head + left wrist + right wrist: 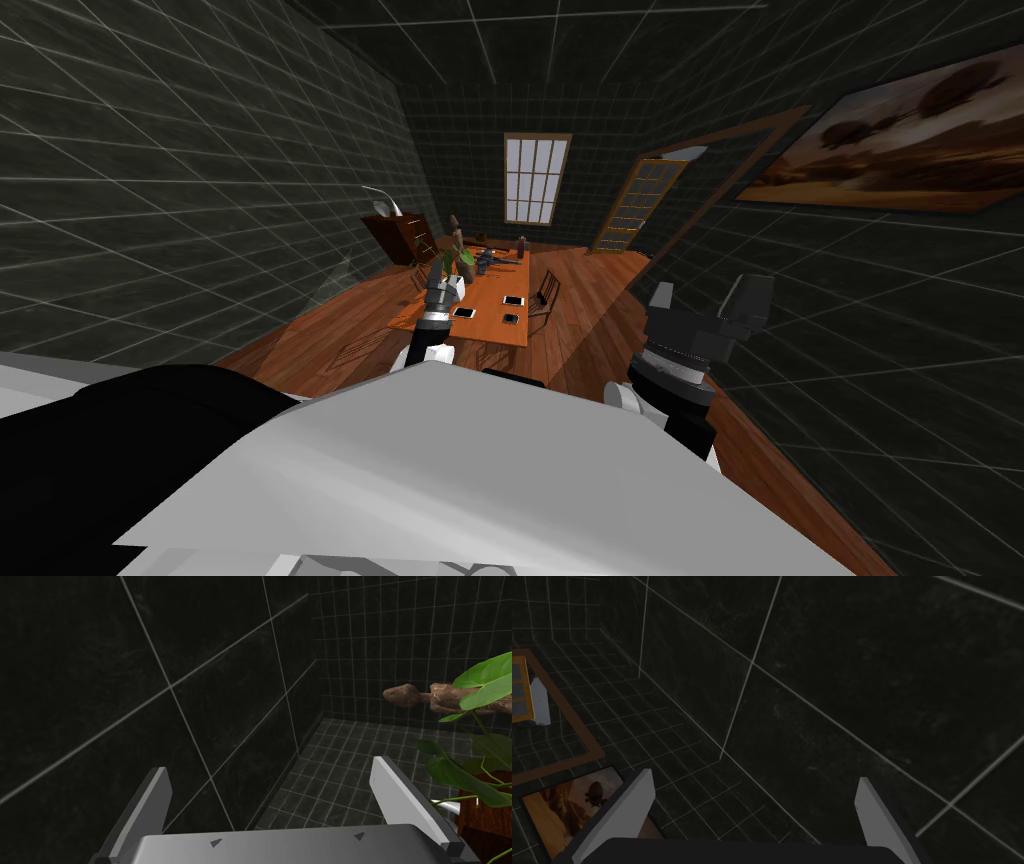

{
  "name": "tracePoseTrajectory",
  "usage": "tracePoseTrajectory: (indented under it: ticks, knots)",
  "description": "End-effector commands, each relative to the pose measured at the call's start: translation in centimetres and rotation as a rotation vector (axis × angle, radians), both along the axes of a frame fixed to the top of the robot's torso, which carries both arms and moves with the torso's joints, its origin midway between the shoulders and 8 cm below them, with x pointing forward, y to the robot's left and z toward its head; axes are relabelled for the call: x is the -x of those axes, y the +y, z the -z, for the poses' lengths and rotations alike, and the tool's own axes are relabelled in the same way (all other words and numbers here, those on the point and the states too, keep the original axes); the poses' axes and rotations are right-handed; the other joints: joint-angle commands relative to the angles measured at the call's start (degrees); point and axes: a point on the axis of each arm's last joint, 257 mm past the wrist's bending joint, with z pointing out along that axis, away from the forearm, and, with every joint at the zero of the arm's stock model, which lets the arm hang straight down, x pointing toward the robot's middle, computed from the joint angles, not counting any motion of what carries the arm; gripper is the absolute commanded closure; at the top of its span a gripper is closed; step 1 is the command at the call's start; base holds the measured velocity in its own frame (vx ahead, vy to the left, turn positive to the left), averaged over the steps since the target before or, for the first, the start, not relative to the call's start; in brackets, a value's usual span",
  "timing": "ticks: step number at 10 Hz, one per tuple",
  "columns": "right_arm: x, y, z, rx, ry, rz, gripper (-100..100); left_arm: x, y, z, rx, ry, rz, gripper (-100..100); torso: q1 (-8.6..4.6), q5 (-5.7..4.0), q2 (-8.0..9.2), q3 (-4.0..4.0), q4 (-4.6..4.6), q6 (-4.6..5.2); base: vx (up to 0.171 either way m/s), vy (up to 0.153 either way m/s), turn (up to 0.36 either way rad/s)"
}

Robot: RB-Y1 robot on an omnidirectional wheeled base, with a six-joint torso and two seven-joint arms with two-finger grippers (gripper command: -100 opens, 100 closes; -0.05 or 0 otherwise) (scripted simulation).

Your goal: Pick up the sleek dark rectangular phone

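One dark, flat phone [511, 319] lies on the orange table [490, 332]; both arms' jaws stand apart.

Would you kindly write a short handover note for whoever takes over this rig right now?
The left gripper is open and empty, raised close to the plant.
The right gripper is open and empty, raised at my right side.
The phone is probably the darkest of three small flat rectangles on the long wooden table ahead; it is too small to be sure.
Done: nothing grasped yet.
Left: close in on the table, confirm the phone, lower a gripper, grasp, lift.
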Motion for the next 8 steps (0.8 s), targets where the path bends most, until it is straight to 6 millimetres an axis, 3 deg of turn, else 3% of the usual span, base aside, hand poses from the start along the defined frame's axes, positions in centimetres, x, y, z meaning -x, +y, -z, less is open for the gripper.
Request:
tracePoseTrajectory:
  ticks: [1,5,8]
  knots:
    - [0.0,0.0,0.0,0.0,0.0,0.0,0,-0.3,0.0,0.3,-0.032,0.016,0.015,-100,0.0,0.0,0.0,0.0,0.0,0.0,-0.013,-0.019,0.041]
    - [0.0,0.0,0.0,0.0,0.0,0.0,0,-1.9,1.4,2.1,-0.1,0.091,0.029,-100,-0.24,-0.05,0.15,0.09,0.03,0.0,-0.041,-0.073,0.069]
    - [0.0,0.0,0.0,0.0,0.0,0.0,0,-3.8,3.9,4.2,-0.109,0.178,0.006,-100,-0.53,-0.12,0.19,0.11,0.05,0.0,-0.054,-0.144,0.085]
